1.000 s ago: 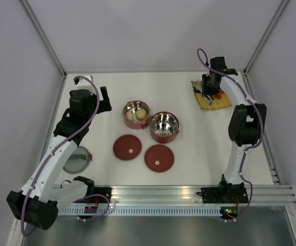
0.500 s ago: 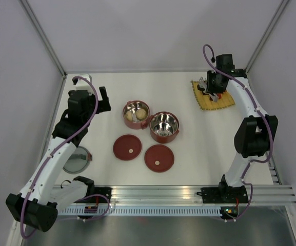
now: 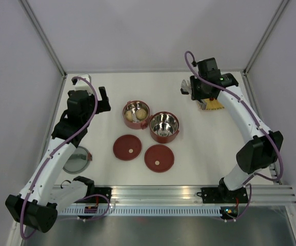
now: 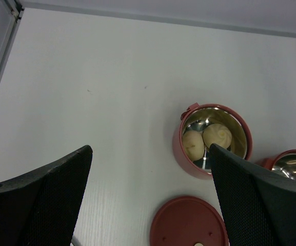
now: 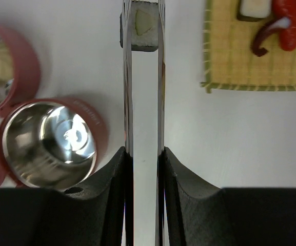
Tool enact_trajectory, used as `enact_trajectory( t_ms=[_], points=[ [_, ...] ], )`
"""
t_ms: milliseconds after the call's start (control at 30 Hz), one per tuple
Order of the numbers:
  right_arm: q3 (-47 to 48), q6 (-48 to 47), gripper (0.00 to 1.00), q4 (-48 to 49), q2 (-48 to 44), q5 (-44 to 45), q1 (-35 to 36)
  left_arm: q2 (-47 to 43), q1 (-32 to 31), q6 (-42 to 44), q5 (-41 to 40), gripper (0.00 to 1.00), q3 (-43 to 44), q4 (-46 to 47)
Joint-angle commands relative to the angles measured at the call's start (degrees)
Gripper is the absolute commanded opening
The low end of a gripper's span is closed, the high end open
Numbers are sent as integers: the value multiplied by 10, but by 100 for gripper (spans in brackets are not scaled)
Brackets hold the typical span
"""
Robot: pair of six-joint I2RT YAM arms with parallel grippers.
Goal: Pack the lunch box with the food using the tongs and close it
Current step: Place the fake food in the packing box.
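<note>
Yellow woven mat (image 5: pixel 240 69), white table (image 3: pixel 153 87), metal rail (image 3: pixel 158 192) along near edge

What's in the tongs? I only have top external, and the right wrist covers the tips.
Observer: One small piece, dark rim and pale centre, pinched at the tips of the tongs, just off the woven mat.
Operator: What's on the mat?
Observer: At least a white piece and a red piece. The rest of the mat is out of frame on right wrist.
Operator: Left gripper busy?
Observer: No, the left gripper is wide open and holds nothing. Left wrist looks down past it at the bowl holding two beige balls.
</note>
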Motion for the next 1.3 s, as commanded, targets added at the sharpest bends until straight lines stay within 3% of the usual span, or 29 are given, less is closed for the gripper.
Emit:
enact_trajectory(
  t_ms=[0,133,400,767,1267],
  points=[
    [3,32,15,-39,-74,19,75,-11,2,-7,7,100,13,8],
    [-30,67,15,-45,-139,-7,120,-11,2,-7,7,100,13,8],
    [-90,80,15,-76,-175,-39,175,-10,2,-6,8,100,14,7],
    [-193,132,16,-11,-213,-74,225,-8,2,-7,12,100,14,7],
    [-189,126,41,3,-168,-28,248,-9,2,-6,10,100,13,8]
  ],
)
